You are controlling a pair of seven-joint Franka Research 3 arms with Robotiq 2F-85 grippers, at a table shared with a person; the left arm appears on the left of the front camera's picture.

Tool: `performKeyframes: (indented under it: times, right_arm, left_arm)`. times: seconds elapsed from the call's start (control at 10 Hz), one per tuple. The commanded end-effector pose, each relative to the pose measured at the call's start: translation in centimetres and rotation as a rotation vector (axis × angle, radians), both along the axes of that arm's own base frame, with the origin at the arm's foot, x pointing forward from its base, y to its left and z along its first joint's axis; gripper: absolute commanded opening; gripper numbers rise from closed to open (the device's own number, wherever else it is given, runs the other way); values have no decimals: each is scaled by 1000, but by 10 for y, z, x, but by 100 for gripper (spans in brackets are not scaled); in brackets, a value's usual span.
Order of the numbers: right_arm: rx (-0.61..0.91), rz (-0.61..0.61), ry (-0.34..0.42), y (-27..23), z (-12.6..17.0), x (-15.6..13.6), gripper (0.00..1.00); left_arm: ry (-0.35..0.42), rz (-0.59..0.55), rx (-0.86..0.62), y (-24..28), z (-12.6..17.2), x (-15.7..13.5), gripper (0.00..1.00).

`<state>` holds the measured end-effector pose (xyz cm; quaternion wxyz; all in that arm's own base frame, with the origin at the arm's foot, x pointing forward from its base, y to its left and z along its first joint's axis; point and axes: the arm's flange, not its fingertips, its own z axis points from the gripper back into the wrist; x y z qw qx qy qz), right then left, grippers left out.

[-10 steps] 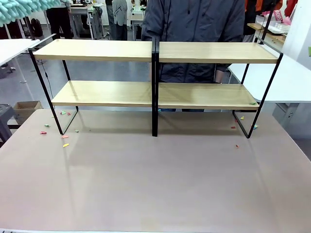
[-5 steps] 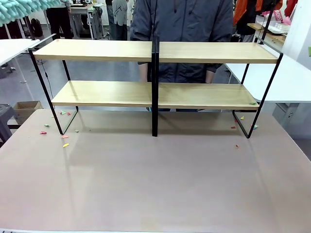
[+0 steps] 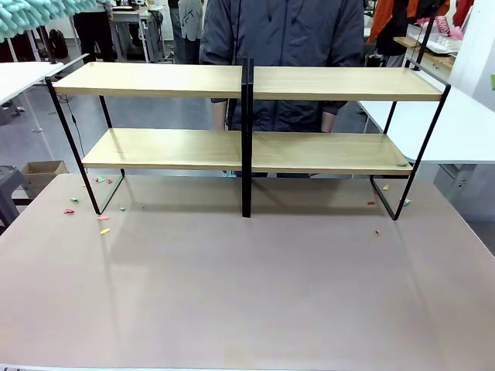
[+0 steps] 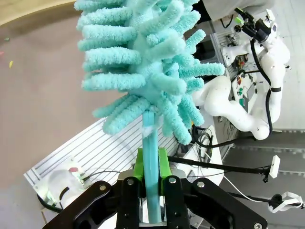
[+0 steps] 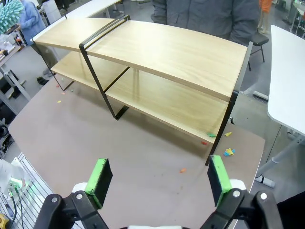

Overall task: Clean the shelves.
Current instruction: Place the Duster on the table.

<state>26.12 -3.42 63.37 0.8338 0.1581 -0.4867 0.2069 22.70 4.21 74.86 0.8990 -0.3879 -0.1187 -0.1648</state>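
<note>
Shelves point(image 3: 247, 147): at the table's far edge, boards almost bare; a green scrap point(image 3: 401, 163) on the lower right board.
Person point(image 3: 282, 46): behind the shelves, has sidled toward their centre over the last second; cleaning not begun.
Left gripper point(image 4: 151, 183): clamped on the duster point(image 4: 145, 62) handle, well off the shelves.
Right gripper point(image 5: 157, 179): jaws wide apart, facing the shelves' right end, where its view adds scraps point(image 5: 228, 151) by the foot.

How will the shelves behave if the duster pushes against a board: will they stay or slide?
The shelves probably slide rather than tip: they are wide, with thin black legs resting on the smooth table. The duster looks soft and floppy, so its push is likely gentle.
</note>
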Motion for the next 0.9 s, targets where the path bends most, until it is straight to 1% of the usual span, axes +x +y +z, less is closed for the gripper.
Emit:
performKeyframes:
  times: [0.0, 0.8]
  right_arm:
    - [4, 3, -2, 0, -1, 0, 100]
    - [4, 3, -2, 0, -1, 0, 100]
  left_arm:
    - [8, 6, 10, 0, 4, -1, 12]
    - [8, 6, 10, 0, 4, -1, 12]
